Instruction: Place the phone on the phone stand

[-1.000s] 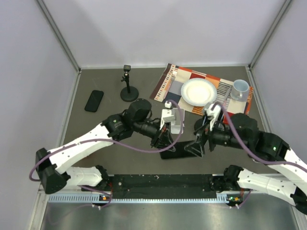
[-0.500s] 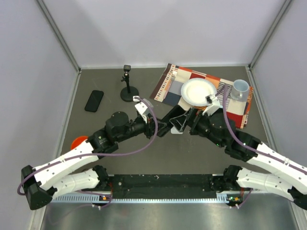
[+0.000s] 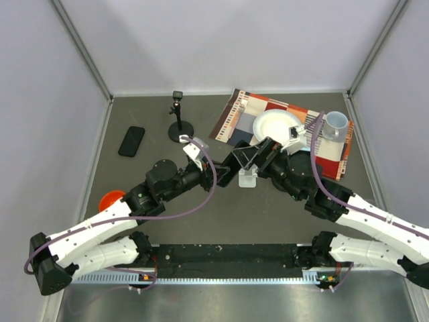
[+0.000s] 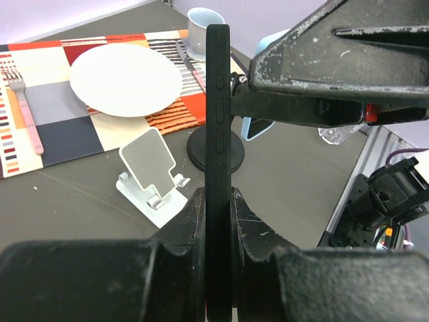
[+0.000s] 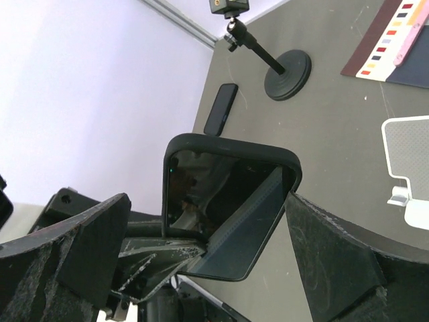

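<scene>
A black phone (image 4: 216, 121) stands edge-on in my left gripper (image 4: 216, 201), which is shut on its lower end. In the right wrist view the phone (image 5: 228, 201) shows its dark screen between the wide-spread fingers of my right gripper (image 5: 214, 221), which is open and does not clamp it. From above, both grippers meet mid-table, the left gripper (image 3: 226, 177) beside the right gripper (image 3: 249, 158). The white phone stand (image 3: 247, 178) sits on the table just below them, its angled plate bare (image 4: 151, 176). Its edge also shows at the right (image 5: 409, 161).
A second dark phone (image 3: 131, 141) lies at the far left. A black pole with a round base (image 3: 179, 121) stands behind the grippers. A patterned placemat (image 3: 231, 121) carries a white plate (image 3: 275, 126), a mug (image 3: 336, 124) and a fork (image 4: 23, 107). An orange object (image 3: 108, 200) lies at the left.
Both arms have swung from the near middle of the table back towards the stand, carrying the phone along with them. The right gripper's fingers have spread wider.
</scene>
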